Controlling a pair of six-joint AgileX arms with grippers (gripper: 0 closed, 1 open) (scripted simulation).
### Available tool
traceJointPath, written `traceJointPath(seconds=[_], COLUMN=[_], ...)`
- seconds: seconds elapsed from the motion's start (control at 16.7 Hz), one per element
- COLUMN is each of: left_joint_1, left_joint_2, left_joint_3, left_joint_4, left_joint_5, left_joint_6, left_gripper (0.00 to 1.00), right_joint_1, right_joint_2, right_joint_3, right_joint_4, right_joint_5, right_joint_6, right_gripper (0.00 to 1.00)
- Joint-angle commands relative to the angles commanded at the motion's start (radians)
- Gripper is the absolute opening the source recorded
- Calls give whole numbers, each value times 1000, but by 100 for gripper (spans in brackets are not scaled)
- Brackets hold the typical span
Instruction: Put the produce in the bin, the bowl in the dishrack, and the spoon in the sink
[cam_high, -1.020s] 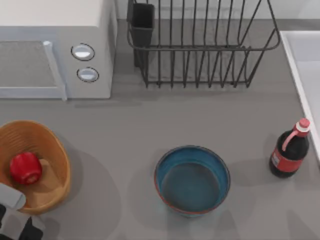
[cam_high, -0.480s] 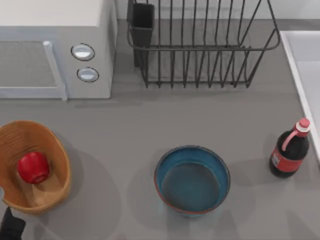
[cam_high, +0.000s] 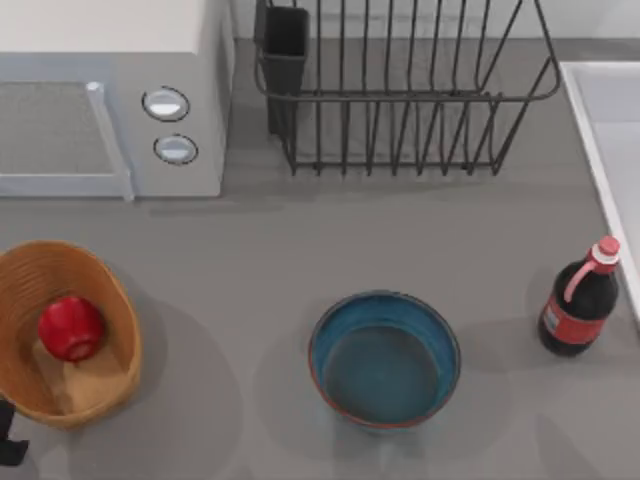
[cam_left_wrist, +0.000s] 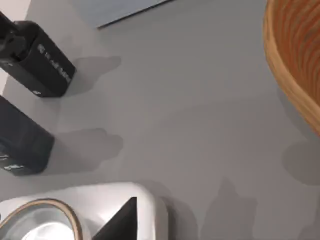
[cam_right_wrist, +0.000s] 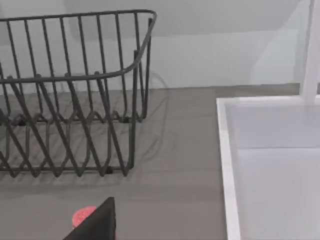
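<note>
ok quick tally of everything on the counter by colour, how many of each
Red: 1, the produce
Orange-tan: 1, the bin
Teal-blue: 1, the bowl
Black or dark: 2, the dishrack and the red-capped bottle
White: 2, the microwave and the sink
Total: 7

Bright even light, soft shadows on table (cam_high: 250, 260); slight blur, no glare.

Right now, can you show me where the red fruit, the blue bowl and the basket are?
red fruit (cam_high: 71, 327), top view, on its rounded top.
blue bowl (cam_high: 384, 368), top view, on its inside bottom.
basket (cam_high: 124, 316), top view, on its woven rim.
</note>
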Motion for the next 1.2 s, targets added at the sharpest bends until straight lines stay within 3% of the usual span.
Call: traceJointPath(seconds=[0.72,1.2], left_joint_1=[0,0], left_joint_2=[0,0], left_joint_3=[0,0], left_joint_4=[0,0], left_joint_5=[0,0], left_joint_6=[0,0], left_gripper=[100,100], right_joint_1=[448,555], right_joint_2=[1076,1624], right_joint_3=[873,1295], right_joint_4=[-711,-1066], right_joint_5=[4,-3], right_joint_6=[432,579], right_gripper=[100,100])
